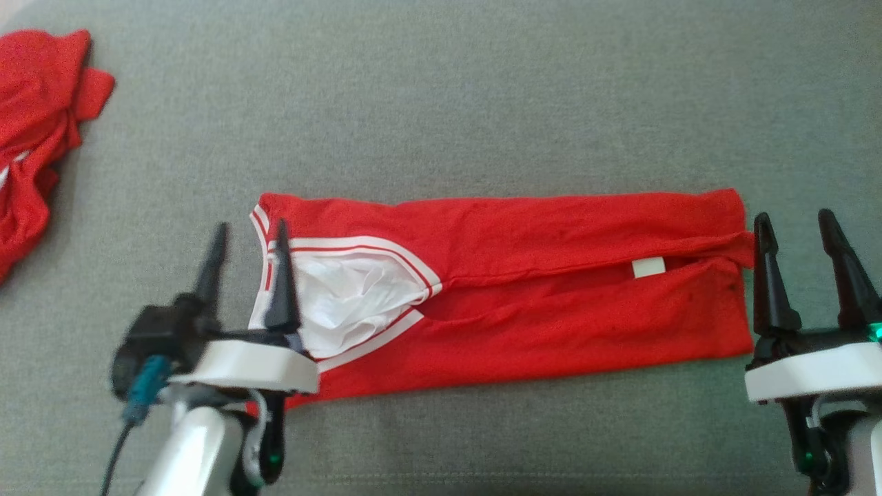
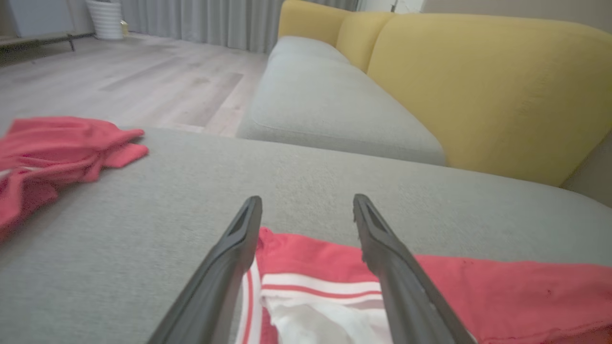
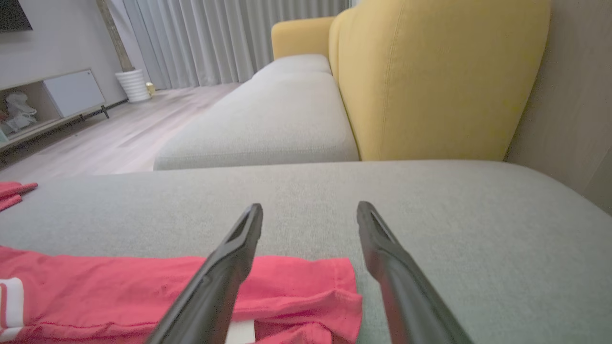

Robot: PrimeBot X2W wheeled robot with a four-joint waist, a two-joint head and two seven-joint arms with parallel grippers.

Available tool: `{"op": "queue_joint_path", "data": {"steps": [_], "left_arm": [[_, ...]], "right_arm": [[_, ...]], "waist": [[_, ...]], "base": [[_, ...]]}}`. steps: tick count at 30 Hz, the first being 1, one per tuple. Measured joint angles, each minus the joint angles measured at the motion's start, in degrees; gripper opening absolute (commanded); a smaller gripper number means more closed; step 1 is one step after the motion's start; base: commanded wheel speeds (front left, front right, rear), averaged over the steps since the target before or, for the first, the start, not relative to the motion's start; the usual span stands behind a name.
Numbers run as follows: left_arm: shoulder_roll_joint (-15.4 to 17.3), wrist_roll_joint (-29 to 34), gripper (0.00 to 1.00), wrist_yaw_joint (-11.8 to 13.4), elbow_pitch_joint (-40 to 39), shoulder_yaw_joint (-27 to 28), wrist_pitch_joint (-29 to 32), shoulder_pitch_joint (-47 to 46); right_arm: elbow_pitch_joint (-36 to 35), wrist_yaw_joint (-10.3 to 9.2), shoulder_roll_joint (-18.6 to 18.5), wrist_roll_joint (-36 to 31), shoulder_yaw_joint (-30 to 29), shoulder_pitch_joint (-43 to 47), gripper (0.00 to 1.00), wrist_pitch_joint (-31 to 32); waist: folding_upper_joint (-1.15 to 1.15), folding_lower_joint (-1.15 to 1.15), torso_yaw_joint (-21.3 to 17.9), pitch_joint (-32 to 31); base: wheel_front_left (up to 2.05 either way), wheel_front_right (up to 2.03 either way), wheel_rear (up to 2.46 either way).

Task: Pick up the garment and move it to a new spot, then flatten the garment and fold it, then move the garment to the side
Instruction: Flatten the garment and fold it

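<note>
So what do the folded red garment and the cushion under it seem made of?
The garment looks like soft matte knit fabric, probably cotton or polyester; it creases limply. The cushion looks like grey woven upholstery, matte, with a fine weave.

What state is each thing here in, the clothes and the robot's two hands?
Garment: folded into a long strip, lying flat.
Other garment: crumpled, far left.
Left hand: open, over the collar end.
Right hand: open, at the hem end.
</note>
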Motion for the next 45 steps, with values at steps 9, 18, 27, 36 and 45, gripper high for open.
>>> {"op": "queue_joint_path", "data": {"steps": [9, 18, 27, 36, 45], "left_arm": [[-1.0, 7.6, 1.0, -0.7, -3.2, 5.6, -0.3, 4.8], [-1.0, 9.6, 1.0, -2.2, -0.7, 6.1, -0.3, 7.4], [-1.1, 10.6, 1.0, -3.6, 0.5, 6.7, -0.3, 7.4], [-1.8, 10.8, 1.0, -4.1, 0.5, 7.3, -0.3, 7.3], [-3.0, 11.4, 1.0, -5.2, 0.7, 7.3, -0.3, 5.2]], "right_arm": [[-2.4, 0.0, 0.2, -0.8, 2.8, 2.1, 1.0, -1.1], [-2.5, 0.0, 0.2, -1.0, 3.7, 5.7, 1.0, -1.2], [-2.4, 0.0, 0.1, -0.9, 3.7, 5.6, 1.0, -1.3], [-0.8, 0.0, -0.1, -0.3, 3.6, 5.5, 1.0, -1.3], [15.0, 0.0, -1.7, 2.2, 1.5, -4.7, 1.0, -1.3]], "waist": [[0.0, 0.0, -0.8, -3.9], [0.0, 0.0, -1.2, -6.1], [0.0, 0.0, -0.9, -5.8], [0.0, 0.0, -0.9, -5.1], [0.0, 0.0, -0.9, -1.8]], "base": [[0.0, 0.0, 0.0], [0.0, 0.0, 0.0], [0.0, 0.0, 0.0], [0.0, 0.0, 0.0], [0.0, 0.0, 0.0]]}}
